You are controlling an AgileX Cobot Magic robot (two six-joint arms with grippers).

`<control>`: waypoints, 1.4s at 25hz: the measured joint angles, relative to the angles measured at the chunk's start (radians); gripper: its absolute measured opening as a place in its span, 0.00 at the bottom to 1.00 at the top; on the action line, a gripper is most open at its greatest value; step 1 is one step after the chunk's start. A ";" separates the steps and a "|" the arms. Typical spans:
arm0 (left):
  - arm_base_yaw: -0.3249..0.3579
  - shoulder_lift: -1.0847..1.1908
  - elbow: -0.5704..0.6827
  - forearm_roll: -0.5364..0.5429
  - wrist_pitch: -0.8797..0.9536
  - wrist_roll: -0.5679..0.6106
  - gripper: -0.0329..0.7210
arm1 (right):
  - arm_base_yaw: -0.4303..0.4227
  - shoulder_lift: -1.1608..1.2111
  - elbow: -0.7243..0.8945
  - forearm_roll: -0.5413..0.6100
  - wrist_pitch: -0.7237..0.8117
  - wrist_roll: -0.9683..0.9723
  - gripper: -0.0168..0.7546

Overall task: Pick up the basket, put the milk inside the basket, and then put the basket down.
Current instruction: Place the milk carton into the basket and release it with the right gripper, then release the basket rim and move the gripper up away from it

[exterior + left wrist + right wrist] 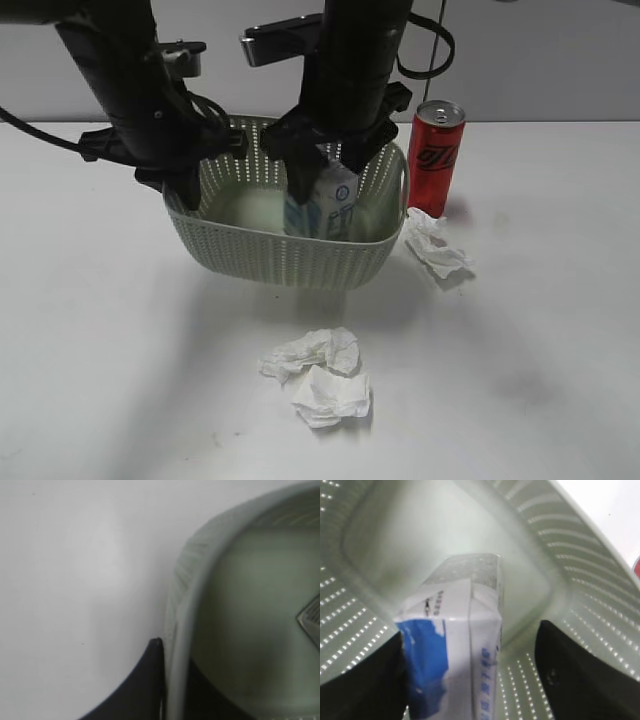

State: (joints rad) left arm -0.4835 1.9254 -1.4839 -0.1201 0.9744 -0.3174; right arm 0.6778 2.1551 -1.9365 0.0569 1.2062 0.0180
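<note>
The pale green basket [290, 255] is at the table's middle, with a shadow under it; it seems to hang a little above the table. My left gripper [190, 190] is shut on its left rim: in the left wrist view one finger is outside the wall [180, 630] and one inside, the fingertips [172, 680] pinching it. The white and blue milk carton [325, 205] stands inside the basket. My right gripper [325, 165] is open around the carton [455, 645]. Its left finger is against the carton; its right finger is apart from it, with the jaws' middle [470, 680] over the carton.
A tall red soda can [436, 155] stands just right of the basket. A crumpled tissue [435, 245] lies by the basket's right front corner. Two more crumpled tissues [318, 375] lie in front of the basket.
</note>
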 joint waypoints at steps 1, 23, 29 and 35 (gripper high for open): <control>0.000 0.000 0.002 0.002 0.003 0.000 0.04 | 0.000 0.000 -0.001 0.009 0.002 -0.001 0.78; 0.022 -0.007 0.005 -0.042 0.082 0.000 0.04 | -0.340 -0.318 0.097 0.071 0.007 -0.011 0.84; 0.042 -0.016 0.005 -0.052 0.076 0.000 0.04 | -0.520 -0.404 0.238 0.050 0.007 -0.025 0.82; 0.093 -0.019 0.005 -0.053 0.071 0.000 0.04 | -0.629 -0.612 0.429 0.024 0.006 -0.050 0.81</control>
State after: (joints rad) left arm -0.3910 1.9063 -1.4791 -0.1735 1.0451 -0.3174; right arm 0.0488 1.5428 -1.5079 0.0806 1.2119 -0.0320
